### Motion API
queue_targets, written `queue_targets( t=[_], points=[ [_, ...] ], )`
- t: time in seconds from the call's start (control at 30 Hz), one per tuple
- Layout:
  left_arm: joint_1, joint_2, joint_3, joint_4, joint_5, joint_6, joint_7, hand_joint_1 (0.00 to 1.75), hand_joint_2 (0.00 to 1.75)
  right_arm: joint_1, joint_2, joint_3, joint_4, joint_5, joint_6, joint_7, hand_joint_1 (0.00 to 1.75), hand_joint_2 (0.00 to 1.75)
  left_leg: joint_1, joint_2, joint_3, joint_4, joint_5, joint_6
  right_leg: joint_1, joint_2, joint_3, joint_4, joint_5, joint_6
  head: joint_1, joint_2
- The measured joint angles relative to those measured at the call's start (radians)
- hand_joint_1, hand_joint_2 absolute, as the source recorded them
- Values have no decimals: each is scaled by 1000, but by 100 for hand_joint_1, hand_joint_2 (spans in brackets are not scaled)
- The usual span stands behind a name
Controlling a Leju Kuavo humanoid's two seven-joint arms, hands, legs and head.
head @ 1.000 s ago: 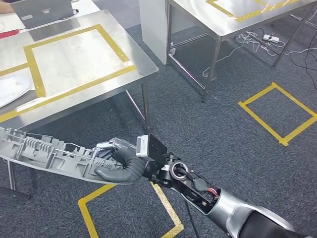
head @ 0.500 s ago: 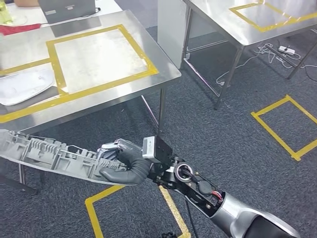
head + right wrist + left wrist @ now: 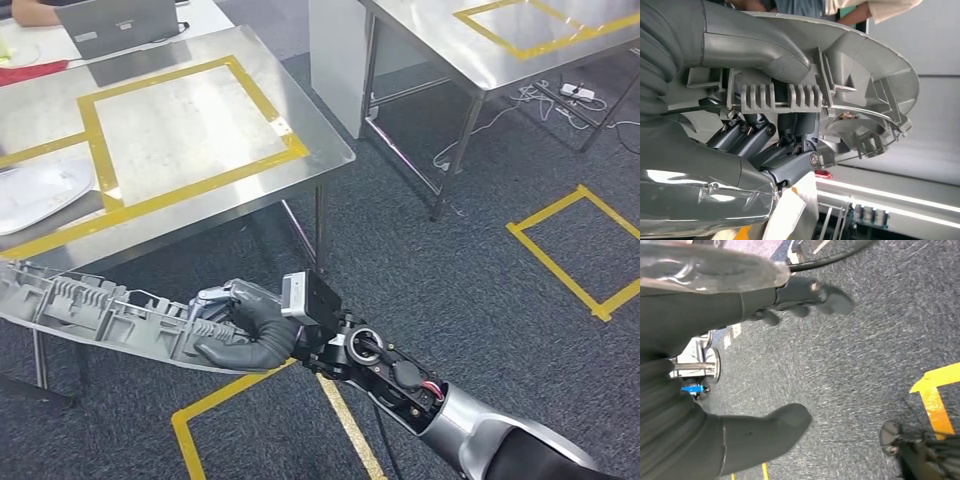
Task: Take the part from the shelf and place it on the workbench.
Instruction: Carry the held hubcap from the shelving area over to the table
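A long grey ribbed plastic part (image 3: 90,310) stretches from my right hand (image 3: 241,325) out to the picture's left edge, held level above the carpet. My right hand grips its near end, thumb over the ribbed side (image 3: 791,97) and fingers (image 3: 764,132) under it. The steel workbench (image 3: 324,155) with a yellow taped rectangle stands just beyond the part. My left hand (image 3: 764,355) hangs over the carpet with its fingers apart and nothing in it.
A pale curved part (image 3: 38,190) lies on the workbench's left side, and a laptop (image 3: 121,20) sits at its far edge. A second steel table (image 3: 483,70) stands at the back right with cables beneath. Yellow taped squares (image 3: 581,250) mark the carpet. A person's arm (image 3: 881,10) shows beyond the part.
The whole picture has shifted as the camera moved: the workbench now sits a little further left than half a second ago. My right hand keeps the same hold on the part.
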Motion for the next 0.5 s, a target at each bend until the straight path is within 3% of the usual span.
queue_targets(
  t=[0.07,0.13,0.27,0.33,0.4,0.43,0.47,0.5],
  points=[
    [0,0,0,0,0,0,0,0,175,0,0,0,0,2,-2,-1,175,175,6,5,58,-145,77,-9,-3,2,9,9,-16,14,-8,0],
    [-1,-1,0,0,0,0,0,0,175,0,0,-1,0,19,-16,-5,175,175,5,5,90,-220,97,0,0,3,10,18,-29,27,-12,0],
    [-2,-1,0,0,0,0,1,0,175,0,-1,-18,-2,36,-58,-18,175,175,1,0,97,-220,81,35,-4,3,7,43,-55,47,2,0],
    [-1,-1,0,0,0,0,2,0,175,0,-4,-38,-6,38,-68,-21,175,175,1,0,104,-221,76,47,-6,3,-42,148,-106,54,13,0],
    [-1,-1,0,0,0,0,3,0,175,0,-7,-56,-10,40,-76,-22,175,175,-3,-1,109,-221,70,55,-6,3,-125,293,-156,56,25,0],
    [-1,-1,0,0,0,0,2,0,175,0,-9,-63,-11,41,-81,-22,175,175,-6,-2,113,-221,67,58,-5,3,-154,336,-158,54,29,0],
    [0,-1,0,0,0,0,2,0,175,0,-11,-71,-13,45,-88,-22,175,175,-9,-4,118,-221,63,59,-4,3,-165,338,-139,51,32,0],
    [0,-1,0,0,0,0,1,0,175,-1,-11,-78,-15,51,-96,-22,175,175,-12,-6,126,-221,58,60,-2,3,-156,300,-101,44,36,0]
  ],
)
